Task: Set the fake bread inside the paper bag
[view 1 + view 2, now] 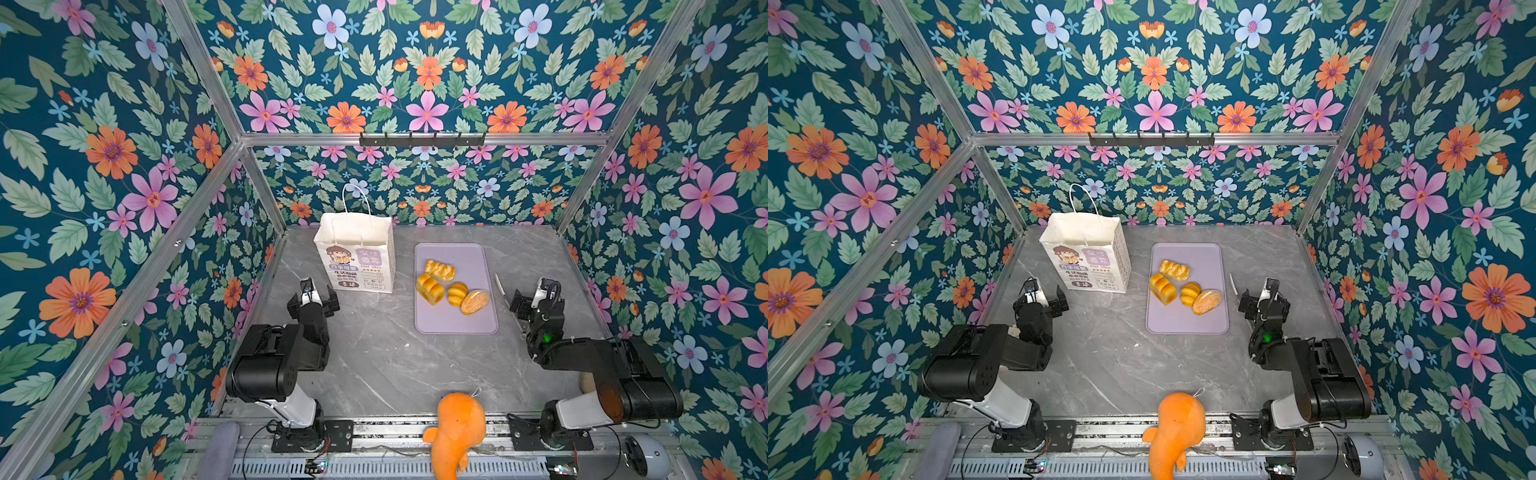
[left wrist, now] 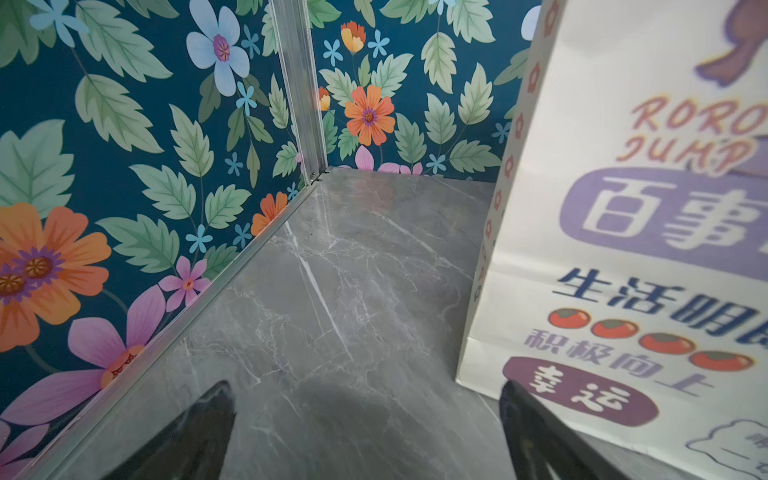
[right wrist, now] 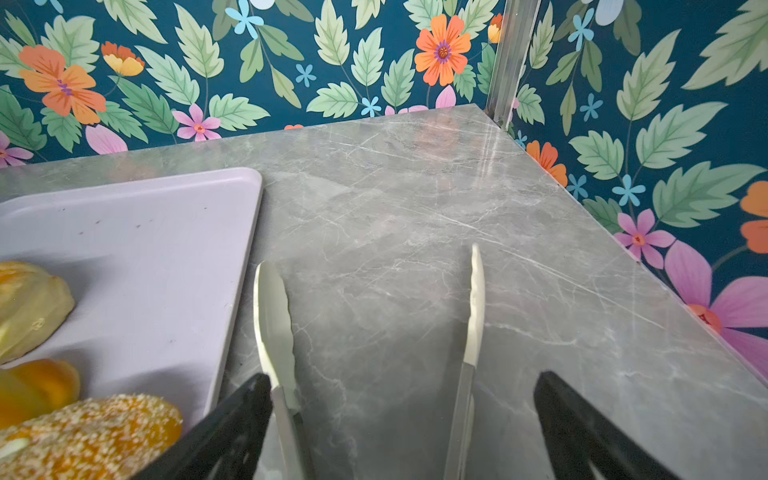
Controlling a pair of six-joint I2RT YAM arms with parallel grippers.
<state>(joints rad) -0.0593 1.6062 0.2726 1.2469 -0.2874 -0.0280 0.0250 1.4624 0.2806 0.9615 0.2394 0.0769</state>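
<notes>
The fake bread lies on a lilac tray point(image 1: 457, 324) point(image 3: 166, 232): braided roll point(image 1: 439, 270) point(image 1: 1174, 270), loaf point(image 1: 430, 289), round bun point(image 1: 457, 294) point(image 3: 37, 386) and seeded roll point(image 1: 475, 302) point(image 3: 95, 436). The paper bag point(image 1: 357, 253) point(image 1: 1088, 253) point(image 2: 623, 249) stands upright left of the tray with its mouth open. My left gripper point(image 1: 312, 299) point(image 2: 368, 390) is open and empty just in front of the bag's left corner. My right gripper point(image 1: 536, 297) point(image 3: 403, 378) is open right of the tray. White-tipped tongs point(image 1: 501, 289) point(image 3: 272, 316) sit between its fingers, one arm against a finger, the other apart.
An orange plush toy point(image 1: 457, 428) leans on the front rail between the arm bases. Floral walls close in the grey marble table point(image 1: 374, 365) on three sides. A black hook rail point(image 1: 422, 139) hangs on the back wall.
</notes>
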